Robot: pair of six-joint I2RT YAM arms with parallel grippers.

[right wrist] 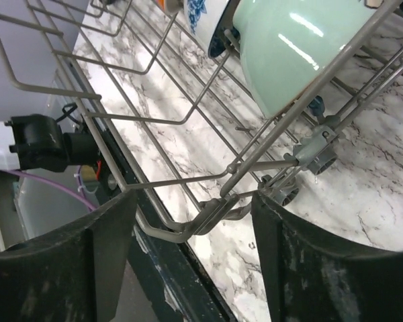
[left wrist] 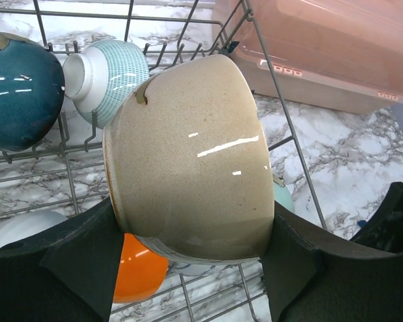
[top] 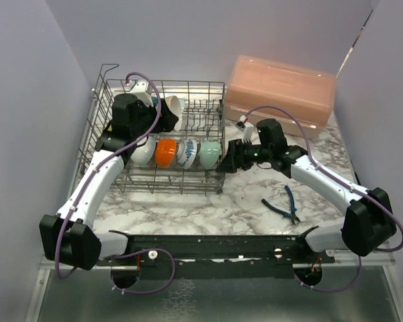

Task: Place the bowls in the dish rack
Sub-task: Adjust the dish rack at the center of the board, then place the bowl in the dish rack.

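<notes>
— What sits closest in the left wrist view?
— The left gripper (left wrist: 188, 265). Its two black padded fingers (left wrist: 74, 268) fill the bottom corners, pinching the beige bowl (left wrist: 188, 161), a round, speckled, glossy-glazed piece. The bowl is tipped on its side with its lower part wedged between the pads. The rim seems to be toward one pad and the foot toward the other.

— And where is that over the counter (top: 242, 201)?
— Above the far half of the dish rack (top: 181, 182), the big grey wire basket with upright tines at the far left corner of the white marble-patterned counter. I cannot tell whether the bowl touches a tine. A dark blue bowl (left wrist: 17, 94) and a white bowl with a blue lattice pattern (left wrist: 114, 74) stand just beyond it. An orange bowl (left wrist: 138, 275) lies below.

— How would it handle?
— I'd judge it stiff, fairly weighty for its size, slick from the glaze and liable to chip on wire. A hold across wall and foot looks sounder than a rim pinch, and it wants gentle lowering between tines.

— The other arm?
— The right gripper (right wrist: 191, 231) is at the rack's near right corner with its jaws spread. The bottom wires run through the gap but are not clamped. A pale teal bowl (right wrist: 289, 47) leans in the rack just above.
</notes>
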